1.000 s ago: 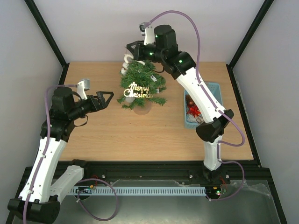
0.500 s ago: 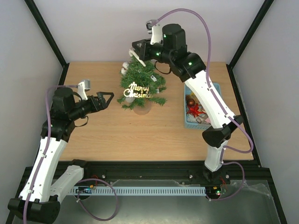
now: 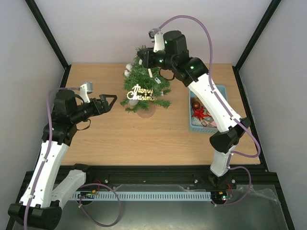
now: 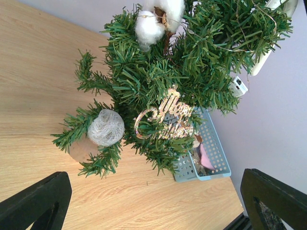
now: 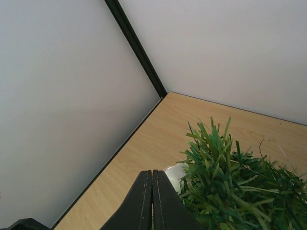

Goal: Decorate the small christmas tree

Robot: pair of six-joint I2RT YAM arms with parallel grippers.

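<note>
The small christmas tree (image 3: 146, 82) stands at the back middle of the table on a tan base (image 3: 146, 111). It carries a gold "Merry Christmas" sign (image 3: 141, 92) and white cotton puffs (image 3: 128, 69). My right gripper (image 3: 145, 60) is over the treetop with its jaws pressed together. A white ornament (image 3: 151, 74) hangs just below it against the branches; its string is too thin to see. In the right wrist view the shut gripper (image 5: 152, 174) is beside the treetop (image 5: 235, 187). My left gripper (image 3: 110, 101) is open and empty, left of the tree. The left wrist view shows the tree (image 4: 158, 72), sign (image 4: 165, 117) and a white fibre ball (image 4: 106, 127).
A light-blue basket (image 3: 219, 91) with several ornaments sits right of the tree, under the right arm; it also shows in the left wrist view (image 4: 218, 155). Black frame posts and white walls close in the table at the back and sides.
The right gripper has swung right and over the treetop. The white ornament went with it, from the tree's back left to hanging against the upper branches. The left arm has not moved.
</note>
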